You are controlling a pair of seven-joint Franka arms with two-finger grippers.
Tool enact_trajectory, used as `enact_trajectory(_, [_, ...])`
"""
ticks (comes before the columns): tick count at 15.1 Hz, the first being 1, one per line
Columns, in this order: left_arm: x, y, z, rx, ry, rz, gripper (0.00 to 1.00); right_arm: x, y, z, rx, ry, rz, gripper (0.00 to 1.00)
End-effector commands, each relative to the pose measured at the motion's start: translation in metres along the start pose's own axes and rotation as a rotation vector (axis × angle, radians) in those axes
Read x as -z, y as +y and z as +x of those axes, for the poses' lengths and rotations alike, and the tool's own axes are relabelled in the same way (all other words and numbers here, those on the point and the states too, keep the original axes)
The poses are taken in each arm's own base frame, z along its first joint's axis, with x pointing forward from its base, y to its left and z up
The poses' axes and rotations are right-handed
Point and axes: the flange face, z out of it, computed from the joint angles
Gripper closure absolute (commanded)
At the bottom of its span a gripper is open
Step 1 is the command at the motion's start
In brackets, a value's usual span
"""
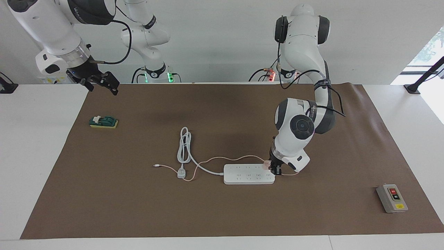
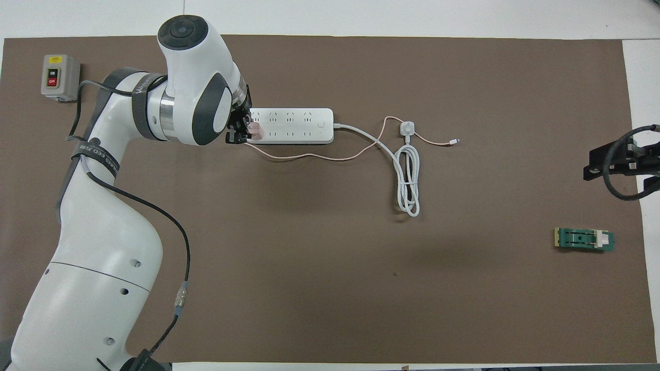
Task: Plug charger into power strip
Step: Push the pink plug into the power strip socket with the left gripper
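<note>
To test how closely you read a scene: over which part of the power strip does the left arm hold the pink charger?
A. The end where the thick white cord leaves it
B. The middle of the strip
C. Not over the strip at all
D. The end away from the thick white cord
D: the left gripper holds the charger at the power strip end away from its cord.
</note>
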Motion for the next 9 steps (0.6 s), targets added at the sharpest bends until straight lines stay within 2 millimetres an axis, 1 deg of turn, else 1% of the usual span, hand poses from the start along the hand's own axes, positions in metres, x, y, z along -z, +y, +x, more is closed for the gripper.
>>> enact_trajectory(1, [-0.0721,-0.0073,-0.0275,0.012,0.143,0.05,1.0,0.0024,0.0031,-0.005,0.006,-0.005,0.021,0.0])
enact_trajectory(4, [-0.0694,-0.0168,-0.0314,0.012,0.14,0.011,1.0,0.0024,0.0031,-0.005,0.006,-0.005,0.021,0.0])
enact_trajectory(9, [-0.0687,-0.0165,-0.0317,0.012,0.139,0.009,1.0,0.0017,0.0046,-0.0043,0.0,-0.006,0.021,0.0])
